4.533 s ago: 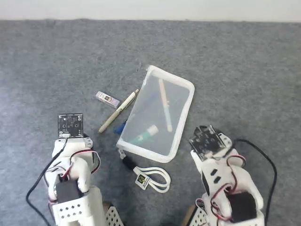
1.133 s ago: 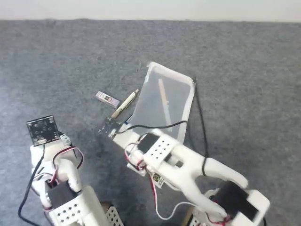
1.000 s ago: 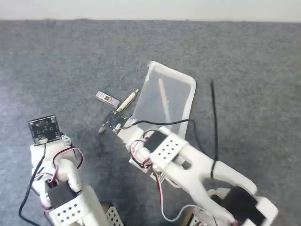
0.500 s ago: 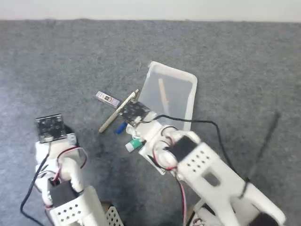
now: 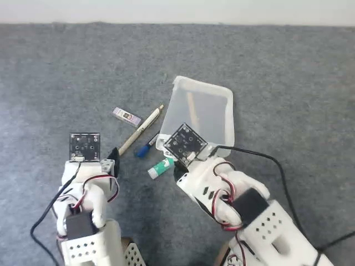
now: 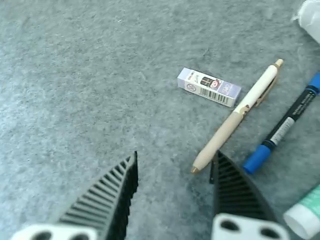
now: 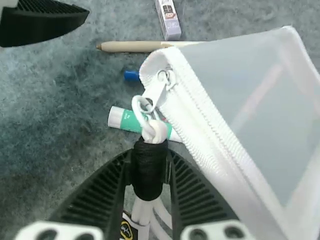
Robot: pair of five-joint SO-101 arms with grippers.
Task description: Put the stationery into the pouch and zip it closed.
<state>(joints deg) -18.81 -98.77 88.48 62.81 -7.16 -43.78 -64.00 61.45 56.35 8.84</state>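
Note:
A clear white-edged pouch [image 5: 208,113] lies mid-table with a pale pencil [image 5: 192,111] inside. My right gripper [image 7: 148,161] is shut on the black pull tab [image 7: 147,172] of its zipper cord, at the pouch's near corner [image 7: 159,65], which looks lifted. Beside that corner, on the carpet, lie a green glue stick [image 5: 161,168], a blue marker [image 5: 146,147], a beige pen [image 5: 141,130] and a small box [image 5: 126,116]. My left gripper [image 6: 172,185] hovers open just short of the pen's tip [image 6: 195,169], holding nothing.
Grey carpet covers the whole table. A pale wall runs along the far edge [image 5: 177,23]. The right arm's black cable [image 5: 277,166] trails to the right of the pouch. The left gripper's finger [image 7: 42,20] lies close to the pen in the right wrist view.
The right arm swung left over the pouch, then drew back holding the zipper tab. The glue stick and blue marker now lie bare beside the pouch. The left arm shifted right.

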